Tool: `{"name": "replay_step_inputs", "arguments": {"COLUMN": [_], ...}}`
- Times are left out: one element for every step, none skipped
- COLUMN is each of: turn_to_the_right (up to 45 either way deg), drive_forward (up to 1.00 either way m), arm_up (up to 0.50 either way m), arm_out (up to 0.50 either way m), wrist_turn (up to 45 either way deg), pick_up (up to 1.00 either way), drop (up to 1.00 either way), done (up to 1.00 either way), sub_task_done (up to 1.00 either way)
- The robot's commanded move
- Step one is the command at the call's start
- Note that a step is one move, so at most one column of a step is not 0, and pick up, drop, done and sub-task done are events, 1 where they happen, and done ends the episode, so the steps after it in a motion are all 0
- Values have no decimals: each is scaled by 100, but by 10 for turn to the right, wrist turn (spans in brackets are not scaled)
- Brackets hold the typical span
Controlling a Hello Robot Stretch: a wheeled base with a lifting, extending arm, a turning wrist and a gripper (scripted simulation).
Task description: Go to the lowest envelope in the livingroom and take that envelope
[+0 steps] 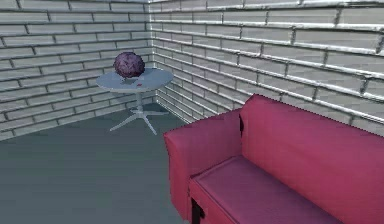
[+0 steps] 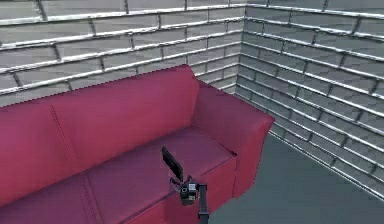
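Note:
No shape I can name as an envelope stands out. In the arm side view the dark arm rises from the bottom edge, and the gripper (image 2: 181, 184) sits over the front of the red sofa's seat (image 2: 120, 175). A narrow dark slab (image 2: 170, 162) slants up and to the left from the gripper, against the seat cushion. I cannot tell whether it is part of the gripper or a separate thing. With the cushion right behind it, I cannot tell whether the gripper holds anything.
The red sofa (image 1: 290, 150) stands against a grey brick wall at the forward view's right. In the corner stands a small round table (image 1: 150, 85) bearing a dark purple rounded thing (image 1: 129, 65). Grey floor (image 1: 70, 170) lies open at the left.

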Motion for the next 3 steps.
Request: {"name": "replay_step_inputs", "arguments": {"turn_to_the_right": [0,0,0], "drive_forward": [0,0,0], "arm_up": [0,10,0], "arm_out": [0,0,0], "wrist_turn": [0,0,0], "pick_up": [100,0,0], "drop": [0,0,0], "done": [0,0,100], "sub_task_done": [0,0,0]}}
